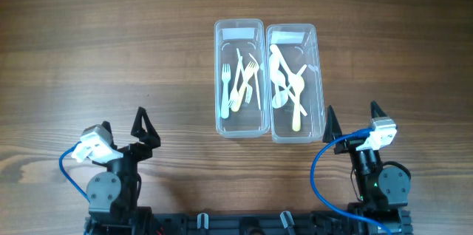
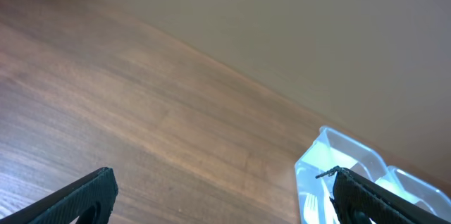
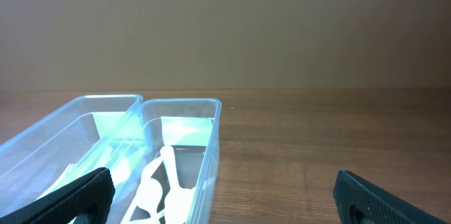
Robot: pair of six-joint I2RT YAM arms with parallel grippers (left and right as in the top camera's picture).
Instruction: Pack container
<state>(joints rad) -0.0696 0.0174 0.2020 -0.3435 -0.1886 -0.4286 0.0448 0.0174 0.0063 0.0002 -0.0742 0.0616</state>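
Wooden counter (image 1: 111, 35) is seen carrying 2 clear plastic tubs, set side by side with their long walls touching, a little right of centre. Pale forks (image 1: 238, 86) are heaped in the left tub (image 1: 219, 80), some white and some yellowish, crossed over each other. Pale spoons (image 1: 284, 80) are piled in the right tub (image 1: 320, 80), with 1 yellowish handle lying toward the near end.

A pale rectangular patch is seen at the far end of each tub. Whether any writing is carried on it cannot be told at this size.

The left claw (image 1: 145, 130) is held spread wide and empty at the near left, well apart from the tubs. The right claw (image 1: 352, 117) is likewise spread wide and empty, just beside the near right corner of the right tub. A blue cable (image 1: 68, 172) is looped beside each arm.

From the right wrist, both tubs are seen ahead and to the left, between the fingers.
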